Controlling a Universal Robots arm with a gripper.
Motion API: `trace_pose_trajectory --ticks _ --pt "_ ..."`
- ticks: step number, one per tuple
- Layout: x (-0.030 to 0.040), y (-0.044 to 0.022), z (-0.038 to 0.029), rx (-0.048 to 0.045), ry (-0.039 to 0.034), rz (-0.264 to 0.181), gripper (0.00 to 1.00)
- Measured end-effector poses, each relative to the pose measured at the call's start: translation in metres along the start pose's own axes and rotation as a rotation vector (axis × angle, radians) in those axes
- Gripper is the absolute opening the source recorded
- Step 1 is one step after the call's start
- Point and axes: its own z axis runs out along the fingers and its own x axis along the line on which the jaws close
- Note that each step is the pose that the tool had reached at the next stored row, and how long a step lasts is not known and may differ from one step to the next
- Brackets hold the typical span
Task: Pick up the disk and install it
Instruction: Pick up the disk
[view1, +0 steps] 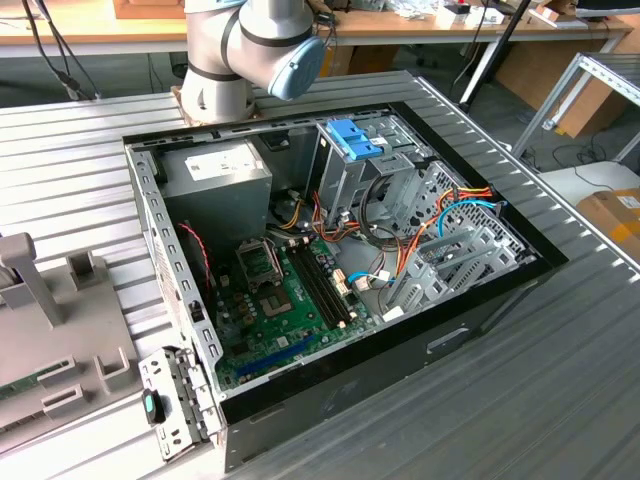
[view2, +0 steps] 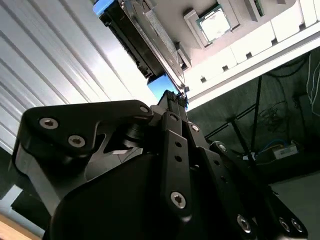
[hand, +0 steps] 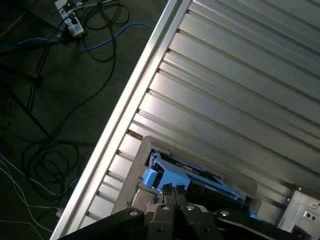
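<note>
Looking along the tool (view2: 174, 100), we found its tips drawn together at the blue near end of the disk (view2: 132, 42), grip uncertain; the disk stood on edge in a pale holder (hand: 135, 165) on the ribbed surface (view2: 55, 65), long axis running away from the tool.

one robot arm (view1: 250, 45), one open computer case (view1: 400, 372), one power-supply box (view1: 215, 172), one blue bracket (view1: 352, 138), one disk (hand: 167, 174).
</note>
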Motion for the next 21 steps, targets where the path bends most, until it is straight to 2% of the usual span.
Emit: trace_pose_trajectory --ticks 1,2,11,15,21 --pt "0.0 0.0 0.0001 -0.0014 0.0018 -0.052 0.11" --pt "0.0 0.0 0.0001 -0.002 0.0023 -0.069 0.11" --pt "0.0 0.0 0.0 -0.002 0.0025 -0.073 0.11" --pt "0.0 0.0 0.0 -0.0039 0.0045 -0.134 0.11" --pt "0.0 0.0 0.0 -0.006 0.0068 -0.203 0.11"
